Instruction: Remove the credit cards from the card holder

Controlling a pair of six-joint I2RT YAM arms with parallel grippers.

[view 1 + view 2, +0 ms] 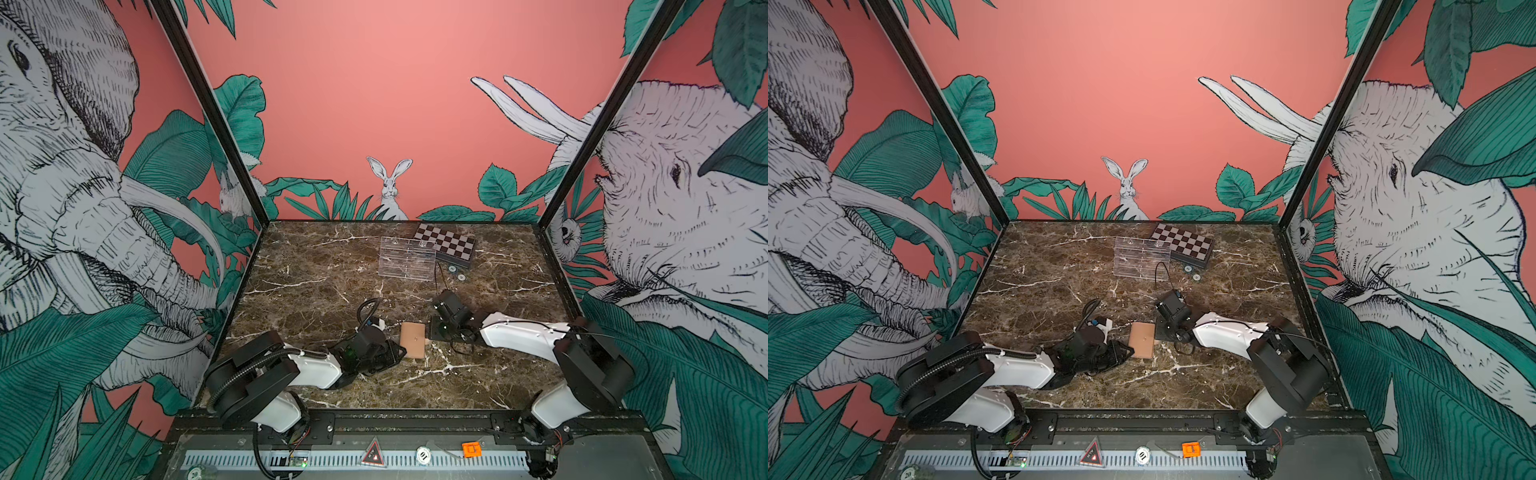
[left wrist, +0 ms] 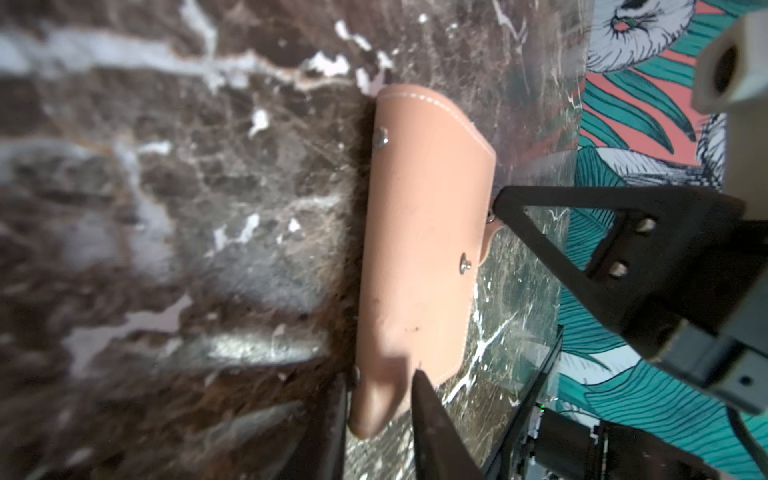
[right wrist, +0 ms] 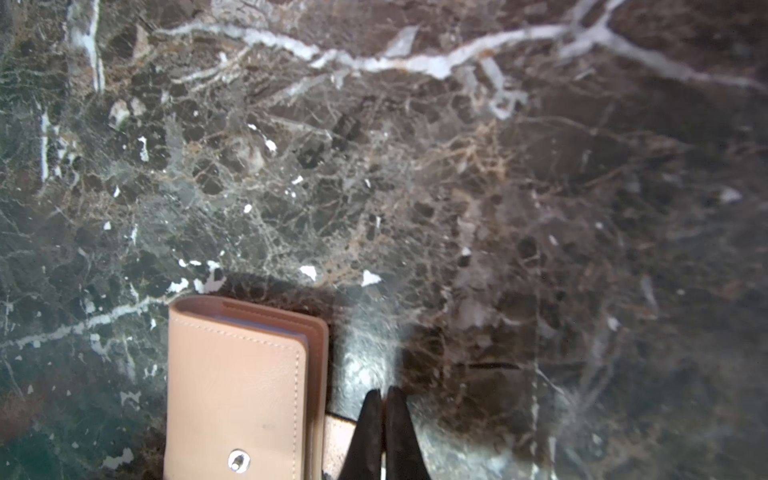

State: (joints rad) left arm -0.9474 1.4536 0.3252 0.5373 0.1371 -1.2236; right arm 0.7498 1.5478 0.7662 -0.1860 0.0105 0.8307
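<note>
We are risking shoving the card holder [image 1: 412, 339] away: our left end effector [image 2: 384, 376] is straddling it, grip unclear, our right end effector [image 3: 384, 395] sitting closed beside it.

We find both top views evenly and softly lit, with the walls [image 1: 374, 104] bowed outward toward the picture edges by a wide lens and only a faint sheen on the marble worktop [image 1: 316, 291]. In the left wrist view much of the worktop is smeared out of focus, while the card holder [image 2: 424, 232] stays fairly sharp and casts a dark shadow along one long edge. In the right wrist view a pale glare patch sits by the right pincer [image 3: 384, 395], and the marble darkens away from it.
</note>
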